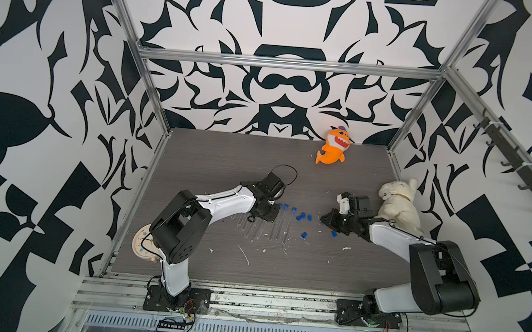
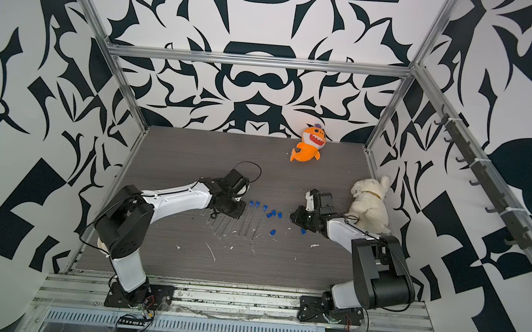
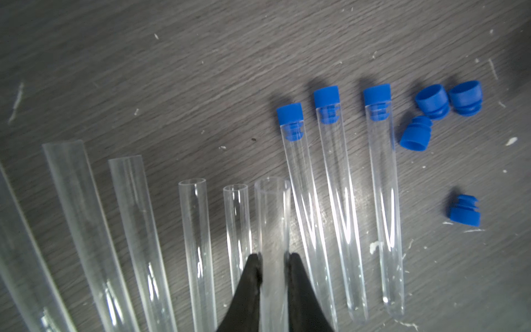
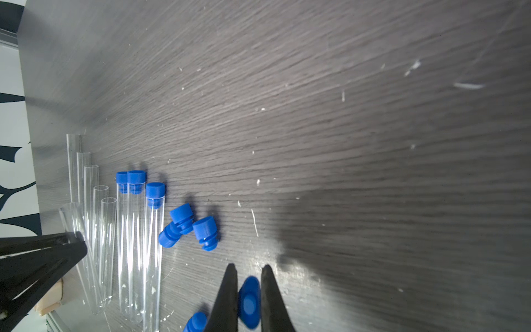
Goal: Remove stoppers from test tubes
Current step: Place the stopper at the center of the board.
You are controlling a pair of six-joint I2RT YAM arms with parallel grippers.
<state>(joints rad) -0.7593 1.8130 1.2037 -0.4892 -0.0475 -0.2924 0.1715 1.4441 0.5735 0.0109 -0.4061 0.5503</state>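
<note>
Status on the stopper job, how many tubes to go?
About two thirds done. Five open test tubes lie in the row, with loose stoppers beside them. In hand: the left gripper is shut on one open tube, and the right gripper is shut on one stopper. Left: three capped tubes.

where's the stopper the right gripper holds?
The stopper is pinched between the jaws of the right gripper in the right wrist view, on the robot's right of the group of three loose stoppers and the capped test tubes.
</note>
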